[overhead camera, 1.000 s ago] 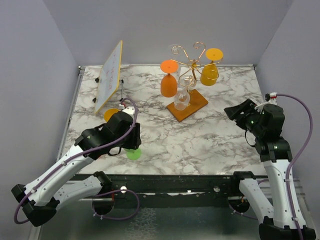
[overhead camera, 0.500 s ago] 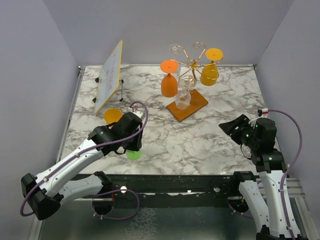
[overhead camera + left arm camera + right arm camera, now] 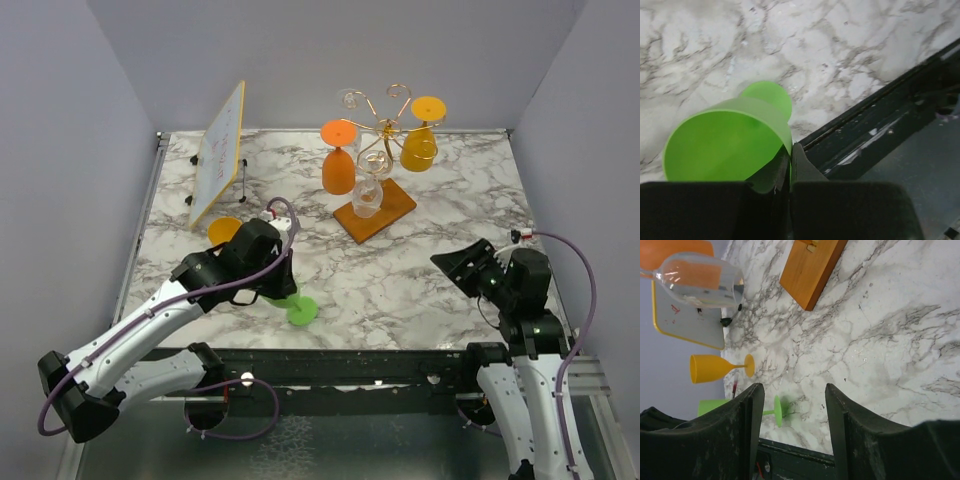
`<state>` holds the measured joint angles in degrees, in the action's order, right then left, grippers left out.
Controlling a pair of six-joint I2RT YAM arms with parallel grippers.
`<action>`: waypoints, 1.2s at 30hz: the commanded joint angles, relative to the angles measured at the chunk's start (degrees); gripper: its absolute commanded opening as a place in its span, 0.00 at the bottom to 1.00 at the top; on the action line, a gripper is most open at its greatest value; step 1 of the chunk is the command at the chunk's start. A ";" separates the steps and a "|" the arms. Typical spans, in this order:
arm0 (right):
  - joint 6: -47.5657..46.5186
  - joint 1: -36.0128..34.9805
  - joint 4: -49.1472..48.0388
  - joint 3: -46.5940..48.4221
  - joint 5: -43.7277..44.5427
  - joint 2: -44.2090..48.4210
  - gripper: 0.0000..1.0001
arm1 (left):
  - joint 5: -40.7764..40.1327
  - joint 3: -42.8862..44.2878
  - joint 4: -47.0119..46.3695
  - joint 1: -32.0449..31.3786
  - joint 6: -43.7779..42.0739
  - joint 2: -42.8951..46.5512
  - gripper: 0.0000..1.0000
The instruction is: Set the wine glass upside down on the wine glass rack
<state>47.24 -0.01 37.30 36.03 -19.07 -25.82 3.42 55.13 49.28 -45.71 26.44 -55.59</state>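
A green wine glass [image 3: 299, 309] is held by its bowl rim in my shut left gripper [image 3: 270, 283], tilted, its foot low over the marble near the front edge. In the left wrist view the green bowl [image 3: 725, 145] fills the lower left, the foot [image 3: 768, 97] points away, and the left gripper [image 3: 790, 151] pinches the rim. The wine glass rack [image 3: 378, 122], gold wire on a wooden base [image 3: 391, 214], stands at the back centre with an orange glass [image 3: 338, 162], a yellow glass [image 3: 419, 146] and a clear glass [image 3: 365, 194] hanging. My right gripper [image 3: 456, 266] is open and empty at the right.
A tilted whiteboard [image 3: 218, 152] stands at back left. A yellow glass [image 3: 224, 230] stands on the table beside my left arm, also in the right wrist view [image 3: 715, 368]. That view shows the rack's base [image 3: 812, 267] and the green foot [image 3: 778, 411].
My left gripper has shifted right with the green glass, whose foot now lies further right. My right arm has drawn back toward the near edge.
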 commanded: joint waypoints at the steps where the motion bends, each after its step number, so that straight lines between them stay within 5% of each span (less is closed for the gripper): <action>1: 6.02 0.01 -5.15 -5.52 -4.65 4.58 0.56 | 15.47 -0.88 -14.82 -0.73 6.13 2.65 0.00; 9: 16.90 0.01 -25.98 -19.96 -11.77 14.92 0.66 | 16.25 -6.23 -38.83 -3.18 17.73 1.92 0.00; 17: 7.52 0.01 -33.38 -20.08 -13.62 1.59 0.69 | 11.75 -15.20 -64.32 -4.21 23.70 -0.39 0.00; 28: -2.01 -4.58 -35.85 -15.56 -13.16 -11.29 0.69 | 6.18 -13.45 -68.43 -4.21 18.39 -7.84 0.00; 36: -3.42 -13.27 -36.38 -12.64 -0.75 -17.64 0.62 | 6.48 -12.90 -68.96 -4.21 17.34 -11.28 0.00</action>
<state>44.71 -9.65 4.03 20.14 -24.16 -41.87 10.55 41.21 -18.41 -49.50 45.47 -64.99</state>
